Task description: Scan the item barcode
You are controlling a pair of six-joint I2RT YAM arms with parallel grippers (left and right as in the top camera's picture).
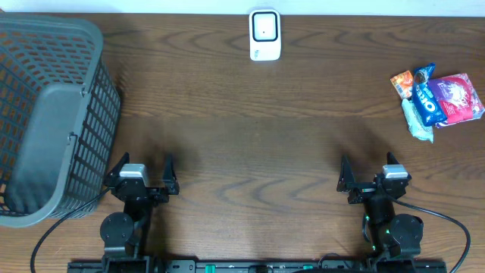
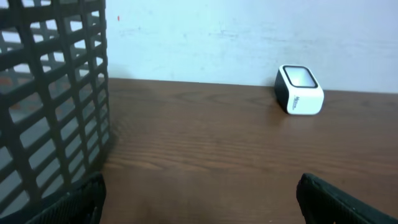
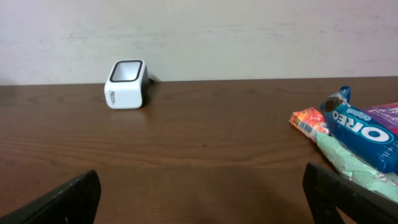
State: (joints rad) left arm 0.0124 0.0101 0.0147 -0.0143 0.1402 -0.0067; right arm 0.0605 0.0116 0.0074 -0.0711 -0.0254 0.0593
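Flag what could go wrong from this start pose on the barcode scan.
1. The snacks are piled together: the Oreo pack overlaps the mint-green packet and the pink packet, so the open right claw may grab two or drag a neighbour.
2. A barcode shows only on the orange pack, so the picked item may face the barcode scanner the wrong way.
3. The scanner looks small and loose; a swung pack could knock it.
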